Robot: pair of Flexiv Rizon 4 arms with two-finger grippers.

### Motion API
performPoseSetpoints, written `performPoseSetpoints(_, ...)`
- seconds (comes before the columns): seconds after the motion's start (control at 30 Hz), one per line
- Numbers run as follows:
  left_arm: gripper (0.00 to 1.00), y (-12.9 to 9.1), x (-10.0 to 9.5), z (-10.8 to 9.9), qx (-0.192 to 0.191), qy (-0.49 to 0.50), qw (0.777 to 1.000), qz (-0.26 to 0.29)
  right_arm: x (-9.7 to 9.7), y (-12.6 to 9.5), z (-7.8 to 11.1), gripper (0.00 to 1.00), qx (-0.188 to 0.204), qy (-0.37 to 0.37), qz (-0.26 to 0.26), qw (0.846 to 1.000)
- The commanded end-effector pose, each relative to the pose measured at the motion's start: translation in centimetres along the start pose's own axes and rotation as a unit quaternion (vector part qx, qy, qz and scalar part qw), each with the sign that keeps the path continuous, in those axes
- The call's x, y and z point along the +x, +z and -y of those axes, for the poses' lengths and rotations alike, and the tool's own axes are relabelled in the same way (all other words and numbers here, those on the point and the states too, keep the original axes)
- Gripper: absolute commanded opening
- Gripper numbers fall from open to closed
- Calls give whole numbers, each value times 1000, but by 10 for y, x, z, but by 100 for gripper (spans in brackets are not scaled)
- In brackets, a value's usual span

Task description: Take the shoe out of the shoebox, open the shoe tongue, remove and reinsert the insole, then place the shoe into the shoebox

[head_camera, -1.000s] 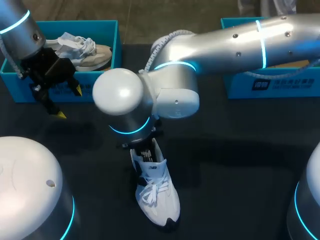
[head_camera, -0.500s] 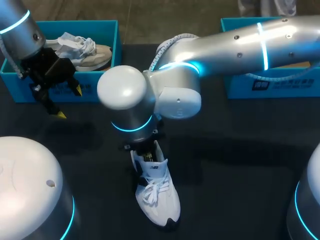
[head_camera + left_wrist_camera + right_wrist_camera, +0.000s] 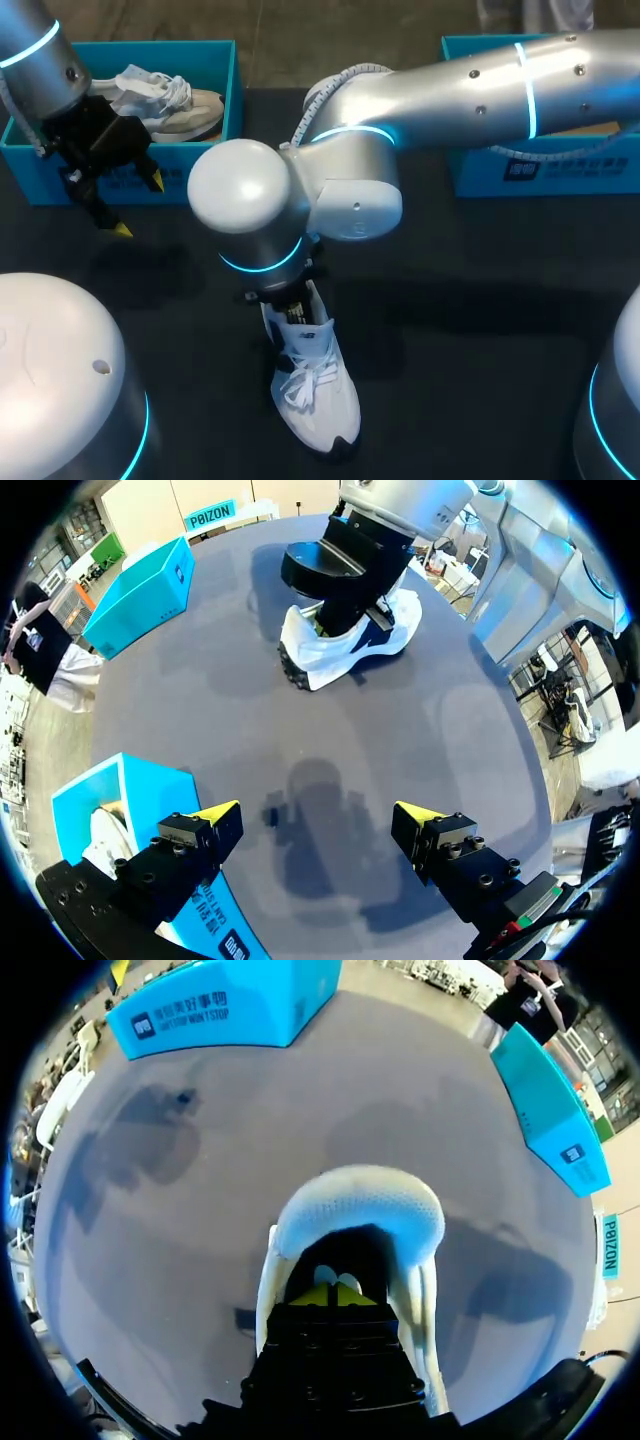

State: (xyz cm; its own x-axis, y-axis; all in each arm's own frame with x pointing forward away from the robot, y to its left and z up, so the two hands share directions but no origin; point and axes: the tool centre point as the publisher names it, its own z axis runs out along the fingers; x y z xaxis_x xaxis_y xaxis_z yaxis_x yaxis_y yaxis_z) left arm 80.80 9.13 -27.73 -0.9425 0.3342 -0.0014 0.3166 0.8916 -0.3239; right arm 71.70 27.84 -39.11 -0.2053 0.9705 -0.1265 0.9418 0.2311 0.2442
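The white mesh sneaker (image 3: 312, 385) lies on the black table (image 3: 450, 330) in the lower middle of the head view, toe toward the bottom edge, outside the teal cardboard shoebox (image 3: 232, 90) at upper left. The right claw (image 3: 328, 1296) sits inside the shoe's mouth, tips drawn narrow together (whether they pinch the insole is hidden). The left claw (image 3: 318, 820) hangs wide and empty beside that box, well apart from the shoe. Nothing braces the sneaker, so I judge a pull could lift or drag the whole shoe.

Dark grey matte table (image 3: 480, 300)
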Motion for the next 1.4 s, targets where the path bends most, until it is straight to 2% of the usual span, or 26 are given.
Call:
performPoseSetpoints(0.03, 100, 0, 0, 0, -1, 0, 1000, 0, 1, 11, -3, 0, 11, -4, -18, 1000)
performPoseSetpoints(0.2, 100, 0, 0, 0, -1, 0, 1000, 0, 2, 30, -3, 0, 36, -4, -39, 999)
performPoseSetpoints(0.3, 100, 0, 0, 0, -1, 0, 1000, 0, 2, 33, -2, 0, 42, 0, -45, 998)
performPoseSetpoints(0.47, 100, 0, 0, 0, -1, 0, 1000, 0, -3, 15, -1, 0, 32, 5, -35, 999)
performPoseSetpoints(0.63, 100, 0, 0, 0, -1, 0, 1000, 0, -7, -14, 0, 0, 19, 3, -23, 1000)
performPoseSetpoints(0.87, 100, 0, 0, 0, -1, 0, 1000, 0, -14, -37, 1, 0, 32, -7, -15, 999)
performPoseSetpoints(1.13, 100, 0, 0, 0, -1, 0, 1000, 0, -18, -37, 6, 0, 81, -22, -37, 996)
performPoseSetpoints(1.27, 100, 0, 0, 0, -1, 0, 1000, 0, -16, -39, 10, 0, 94, -23, -32, 995)
performPoseSetpoints(1.4, 100, 0, 0, 0, -1, 0, 1000, 0, -16, -41, 16, 5, 106, -24, -29, 994)
